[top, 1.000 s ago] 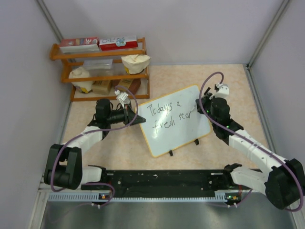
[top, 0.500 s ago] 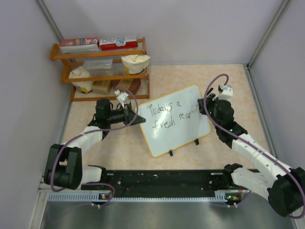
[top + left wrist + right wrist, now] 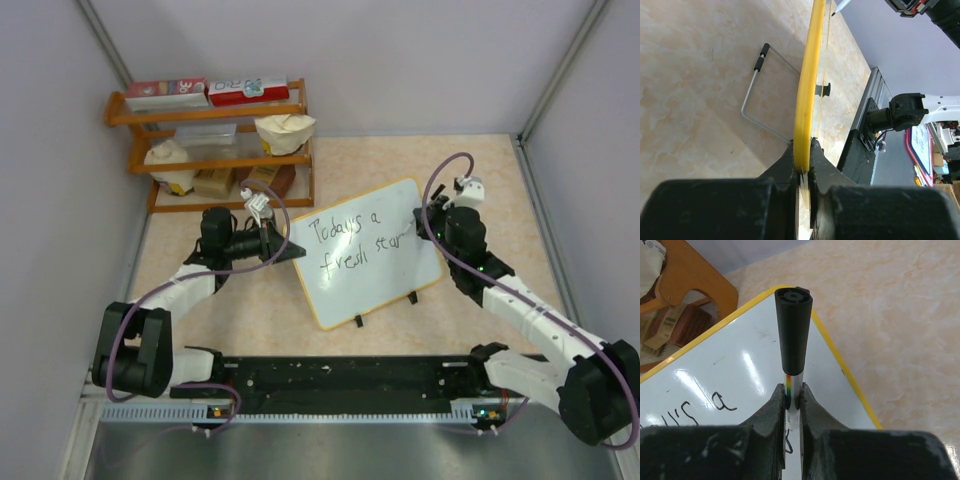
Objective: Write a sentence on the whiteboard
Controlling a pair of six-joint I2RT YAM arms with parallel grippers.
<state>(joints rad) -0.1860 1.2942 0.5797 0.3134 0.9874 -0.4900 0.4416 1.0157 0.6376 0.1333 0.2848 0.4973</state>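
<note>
A whiteboard [image 3: 368, 255] stands propped on its clip feet mid-table, between the far and near edges, with the sentence [image 3: 352, 245] in two lines of black ink: "Today's a fresh star", the last letter lost beside the pen. The left gripper [image 3: 802, 160] pinches the yellow frame at the board's left edge. The right gripper [image 3: 792, 395] is clamped on a black-capped marker [image 3: 794, 335] at the board's right edge. A wooden shelf [image 3: 215, 150] fills the far-left corner. The risk, by these views: a firm final stroke far from the left gripper's narrow hold could twist the board in that pinch or rock it back on its feet, dragging the line, and the thin marker could slide between the fingers.
</note>
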